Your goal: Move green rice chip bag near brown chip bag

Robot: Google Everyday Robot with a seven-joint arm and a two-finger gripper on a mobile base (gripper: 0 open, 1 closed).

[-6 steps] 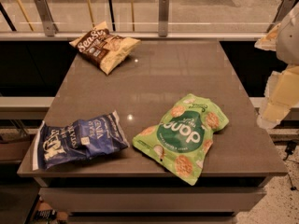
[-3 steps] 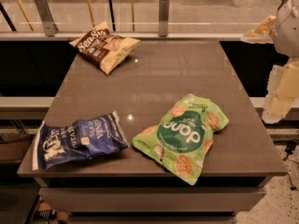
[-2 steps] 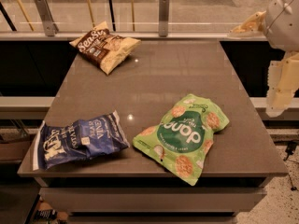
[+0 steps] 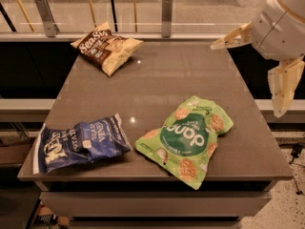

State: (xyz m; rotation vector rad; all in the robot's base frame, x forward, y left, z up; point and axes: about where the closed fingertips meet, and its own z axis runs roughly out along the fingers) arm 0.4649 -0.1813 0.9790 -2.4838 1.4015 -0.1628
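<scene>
The green rice chip bag (image 4: 188, 135) lies flat at the front right of the grey table (image 4: 171, 75), with its dark green centre patch facing up. The brown chip bag (image 4: 106, 46) lies at the table's far left corner, well apart from the green bag. My gripper (image 4: 244, 80) hangs at the right edge of the view, above and beside the table's far right side. It is open and empty, with one cream finger (image 4: 231, 36) pointing left over the table and the other pointing down. It is up and to the right of the green bag and touches nothing.
A dark blue chip bag (image 4: 78, 142) lies at the table's front left corner. A glass railing with metal posts (image 4: 167, 11) runs behind the table. A lower ledge (image 4: 28, 109) flanks the table on both sides.
My gripper has shifted slightly left, from beside the table's right edge toward its far right corner. None of the three bags has moved.
</scene>
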